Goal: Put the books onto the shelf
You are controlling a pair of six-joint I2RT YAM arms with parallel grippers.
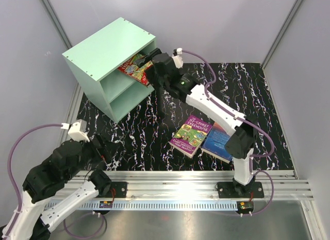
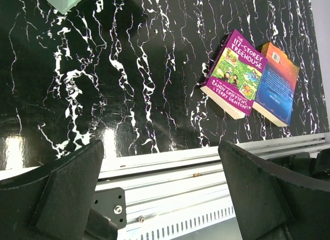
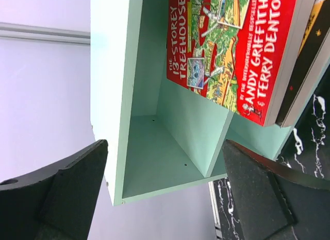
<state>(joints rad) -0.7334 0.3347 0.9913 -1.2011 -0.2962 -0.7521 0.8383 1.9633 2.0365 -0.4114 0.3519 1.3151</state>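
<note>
Books update: two of the four are in the shelf (image 1: 108, 54), which sits at about 10 o'clock on the black marbled table (image 1: 134, 132). The red book (image 1: 135, 69) lies in the upper compartment with its end sticking out of the front. The right wrist view shows a dark book (image 3: 304, 60) pressed right against it.

The right gripper (image 1: 151, 61) hangs just outside that opening, jaws spread wide with nothing between them. The purple book (image 1: 191, 135) and the blue book (image 1: 216, 142) lie flat at around 5 o'clock, near the right arm's base. They touch side by side, purple at the blue one's 9 o'clock.

The left gripper (image 2: 161, 147) is at 7 o'clock by the near edge, also wide open and empty.
</note>
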